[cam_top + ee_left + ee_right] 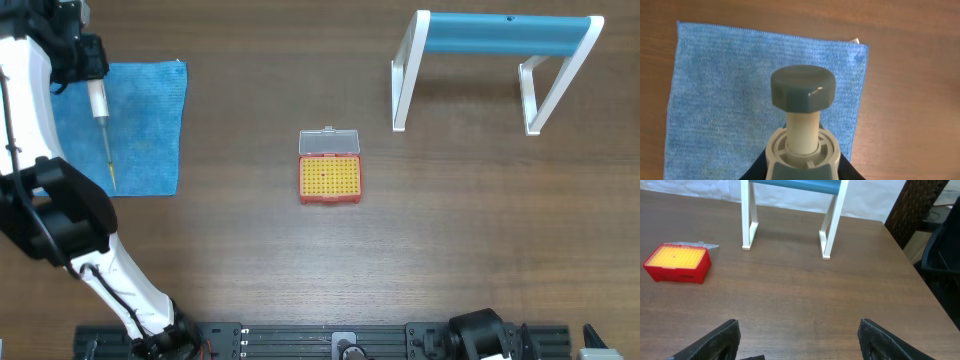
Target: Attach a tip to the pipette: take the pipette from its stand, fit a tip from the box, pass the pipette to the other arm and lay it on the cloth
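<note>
Pipette (101,118) is pinched at its upper body by my left tool (86,68), over the blue cloth (150,115). Its long axis slants toward the arm bases, yellow tip (111,176) leading and grey knob (802,90) toward the wrist. My right tool (800,347) is spread wide above the desk (450,230). The open tip box (329,178) and the stand (500,35) sit well apart from the cloth

A dark brown wood-grain desk (450,240) spreads wide under even light, with a pale wall (690,189) behind its far edge, a dark woven screen (907,202) and a black chair (945,250) standing beside it.
</note>
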Tool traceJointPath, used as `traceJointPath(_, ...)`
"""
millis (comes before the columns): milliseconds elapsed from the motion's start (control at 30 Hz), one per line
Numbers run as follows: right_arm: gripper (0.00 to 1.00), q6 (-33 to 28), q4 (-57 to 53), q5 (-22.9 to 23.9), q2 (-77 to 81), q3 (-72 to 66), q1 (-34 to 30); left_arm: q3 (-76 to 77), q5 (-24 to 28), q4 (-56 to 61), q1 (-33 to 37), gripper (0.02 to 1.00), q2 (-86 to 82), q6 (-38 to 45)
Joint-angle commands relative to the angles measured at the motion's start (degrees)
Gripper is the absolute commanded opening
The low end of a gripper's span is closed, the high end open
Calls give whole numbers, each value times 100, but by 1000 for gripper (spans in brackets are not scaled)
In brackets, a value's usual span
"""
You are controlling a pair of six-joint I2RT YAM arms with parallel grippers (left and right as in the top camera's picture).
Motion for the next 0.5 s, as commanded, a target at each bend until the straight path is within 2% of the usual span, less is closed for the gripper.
traceJointPath(33, 770, -81, 9, -13, 24, -31, -17, 695, 85, -245, -61, 27, 734, -50)
traceJointPath(133, 770, -81, 7, -13, 24, -31, -17, 778, -4, -166, -210, 27, 907, -48)
traceJointPath(300, 770, -81, 7, -13, 24, -31, -17, 778, -586, -39, -575, 27, 970, -48)
traceJointPath(500, 770, -79, 9, -13, 24, -31, -17, 778, -579, -4, -586, 27, 1088, -116)
